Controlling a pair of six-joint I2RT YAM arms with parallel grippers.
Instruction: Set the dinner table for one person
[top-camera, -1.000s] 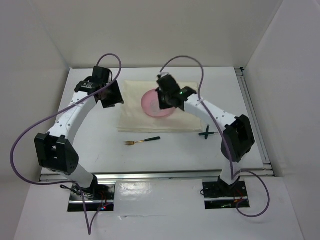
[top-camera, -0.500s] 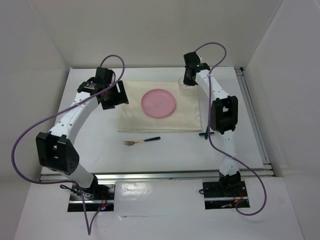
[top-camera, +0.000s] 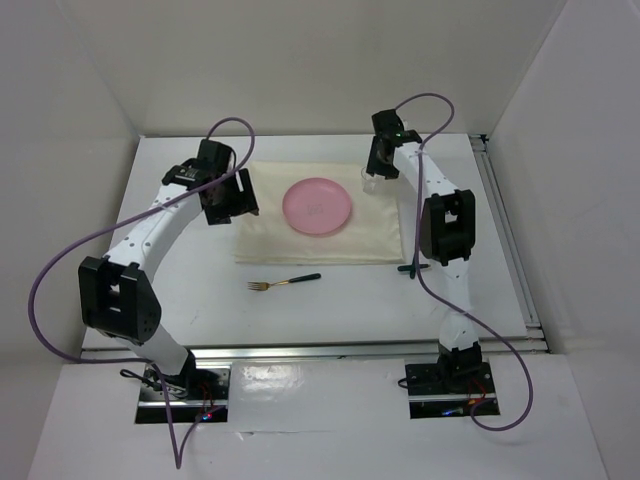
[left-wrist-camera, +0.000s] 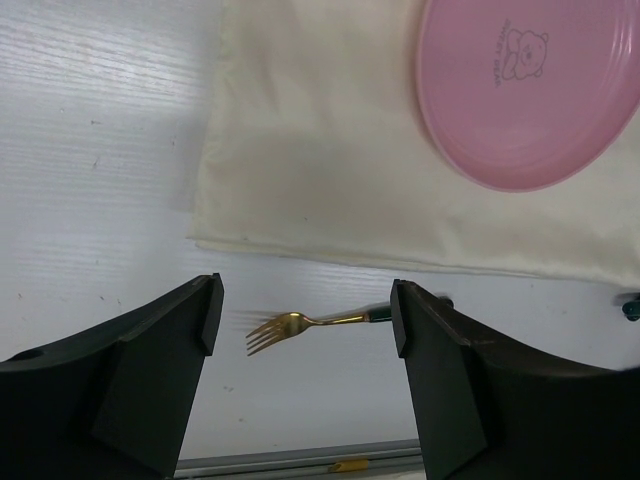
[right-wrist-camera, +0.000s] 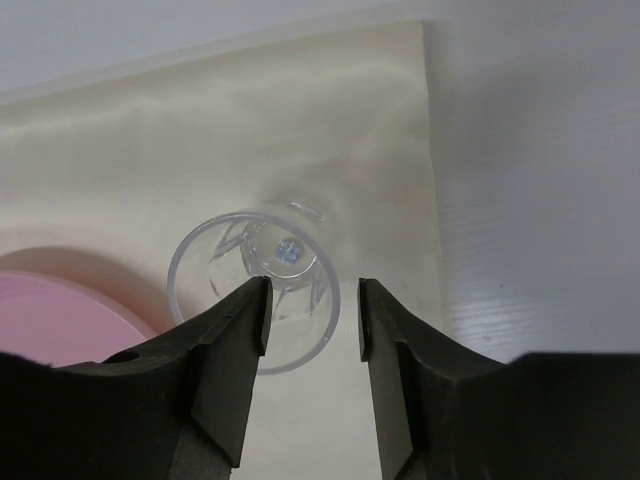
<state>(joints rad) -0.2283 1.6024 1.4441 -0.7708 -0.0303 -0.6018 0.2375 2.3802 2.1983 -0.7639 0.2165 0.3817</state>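
Observation:
The dinner table (top-camera: 180, 290) is a white top with aluminium rails. A cream mat (top-camera: 270, 235) lies on it with a pink plate (top-camera: 317, 206) in its middle. A clear glass (top-camera: 370, 182) stands upright near the mat's back right corner. My right gripper (top-camera: 378, 160) hangs just above it, open; in the right wrist view (right-wrist-camera: 313, 300) the glass (right-wrist-camera: 285, 250) has its right rim between the fingers. A gold fork (top-camera: 285, 282) lies in front of the mat. My left gripper (top-camera: 228, 195) is open and empty over the mat's left edge; its view (left-wrist-camera: 305, 300) shows the fork (left-wrist-camera: 300, 325) far below.
A dark green-handled utensil (top-camera: 412, 267) lies by the mat's front right corner, beside the right arm's elbow. The left wrist view shows the plate (left-wrist-camera: 530, 90), the mat (left-wrist-camera: 330, 150) and the table's front rail (left-wrist-camera: 300, 462).
My right arm swung from over the plate to the mat's back right corner, over the glass. My left gripper shifted a little to the right, toward the mat.

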